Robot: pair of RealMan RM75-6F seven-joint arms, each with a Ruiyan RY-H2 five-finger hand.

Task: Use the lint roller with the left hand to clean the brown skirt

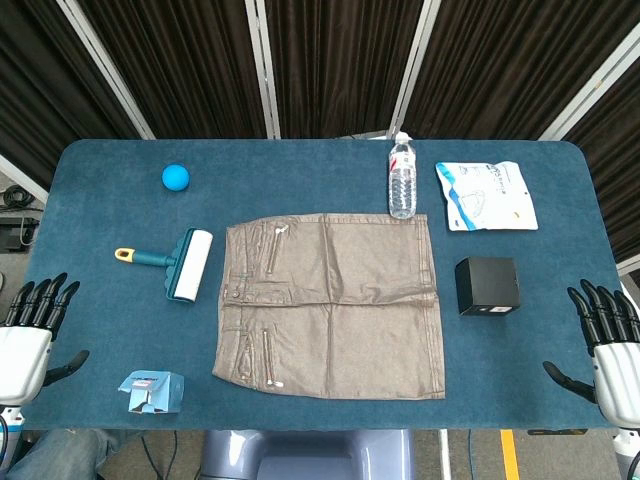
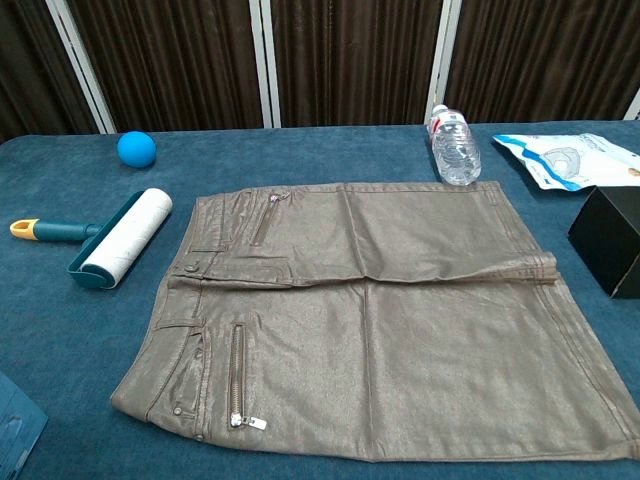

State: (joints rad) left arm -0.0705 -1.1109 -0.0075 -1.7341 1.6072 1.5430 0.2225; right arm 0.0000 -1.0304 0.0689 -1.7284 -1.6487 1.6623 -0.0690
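The brown skirt point(image 1: 330, 303) point(image 2: 375, 320) lies flat in the middle of the blue table, waistband toward the left. Just left of it rests the lint roller point(image 1: 180, 263) point(image 2: 108, 240), with a white roll, teal frame and yellow-tipped handle pointing left. My left hand point(image 1: 32, 328) hangs at the table's near left edge, fingers spread, holding nothing, well short of the roller. Over at the near right edge, my right hand point(image 1: 608, 342) is also spread and holds nothing. Neither hand shows in the chest view.
A blue ball point(image 1: 175, 177) point(image 2: 136, 149) sits at the back left. A water bottle point(image 1: 402, 180) point(image 2: 455, 146) stands at the skirt's far edge, a white packet point(image 1: 486, 196) to the right of it. A black box point(image 1: 487, 286) sits right of the skirt. A small blue carton point(image 1: 152, 391) lies near left.
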